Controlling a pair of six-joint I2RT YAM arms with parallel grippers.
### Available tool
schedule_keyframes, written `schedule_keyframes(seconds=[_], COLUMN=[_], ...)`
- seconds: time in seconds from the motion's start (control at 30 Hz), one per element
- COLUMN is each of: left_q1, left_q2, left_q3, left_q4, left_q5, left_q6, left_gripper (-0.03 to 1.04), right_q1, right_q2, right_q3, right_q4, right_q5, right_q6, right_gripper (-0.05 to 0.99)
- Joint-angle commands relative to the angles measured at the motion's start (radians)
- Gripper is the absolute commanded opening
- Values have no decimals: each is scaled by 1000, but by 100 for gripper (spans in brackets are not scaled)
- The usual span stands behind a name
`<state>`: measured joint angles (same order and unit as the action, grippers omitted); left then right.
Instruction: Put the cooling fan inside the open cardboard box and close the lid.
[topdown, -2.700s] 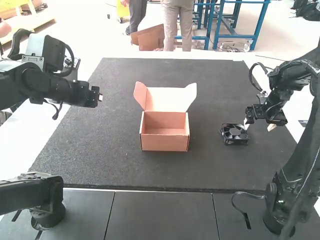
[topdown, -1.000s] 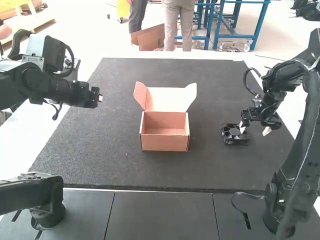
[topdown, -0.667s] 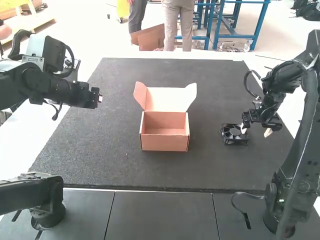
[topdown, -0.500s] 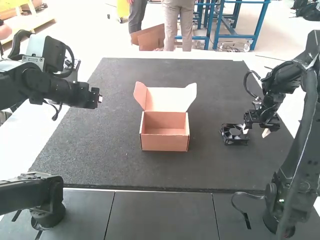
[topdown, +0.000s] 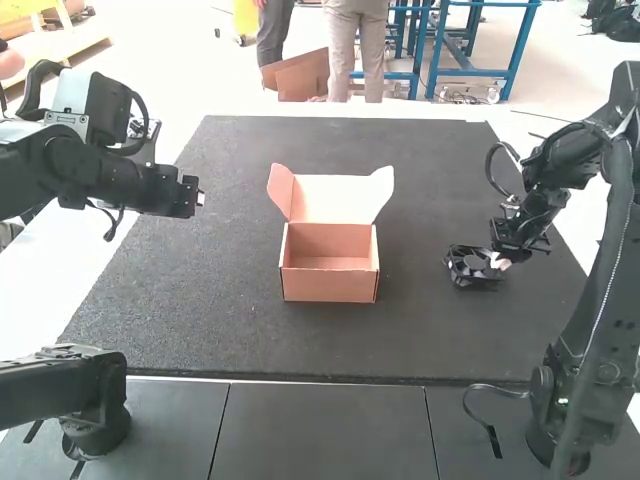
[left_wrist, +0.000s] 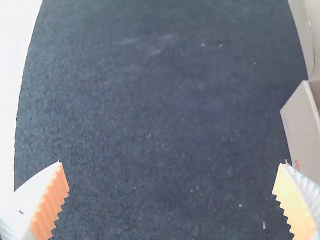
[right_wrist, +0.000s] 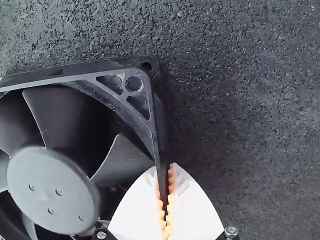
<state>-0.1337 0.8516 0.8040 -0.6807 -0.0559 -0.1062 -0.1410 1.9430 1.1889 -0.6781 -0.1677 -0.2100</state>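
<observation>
The black cooling fan (topdown: 468, 267) lies on the dark mat to the right of the open cardboard box (topdown: 329, 262), whose lid (topdown: 330, 195) stands up at the back. My right gripper (topdown: 503, 259) is at the fan's right edge, shut on the fan's frame. Close up, the fan's frame (right_wrist: 154, 125) runs down between the right gripper's (right_wrist: 165, 210) orange pads, and the hub (right_wrist: 50, 190) and blades sit beside them. My left gripper (topdown: 192, 193) hangs open over the mat, left of the box, its two fingertips (left_wrist: 47, 200) far apart with nothing between them.
The dark mat (topdown: 200, 290) covers the table, with free room in front of and left of the box. A corner of the box (left_wrist: 305, 130) shows in the left wrist view. The mat's right edge lies just beyond the fan.
My right gripper came down from above the fan's right side, moved in left and closed on the fan's frame edge. The fan tilted slightly. The left arm kept still.
</observation>
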Motion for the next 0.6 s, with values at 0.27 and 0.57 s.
schedule_keyframes(seconds=[0.27, 0.57], left_q1=[-3, -7], left_q2=[-20, -20], left_q3=[31, 15], left_q4=[13, 40], left_q5=[-5, -5], left_q6=[-3, 2], left_gripper=[97, 97], right_q1=[1, 70], right_q2=[-216, -400], right_q3=[25, 55], right_q4=[8, -129], right_q5=[-19, 4], right_q6=[179, 360], right_gripper=[0, 0])
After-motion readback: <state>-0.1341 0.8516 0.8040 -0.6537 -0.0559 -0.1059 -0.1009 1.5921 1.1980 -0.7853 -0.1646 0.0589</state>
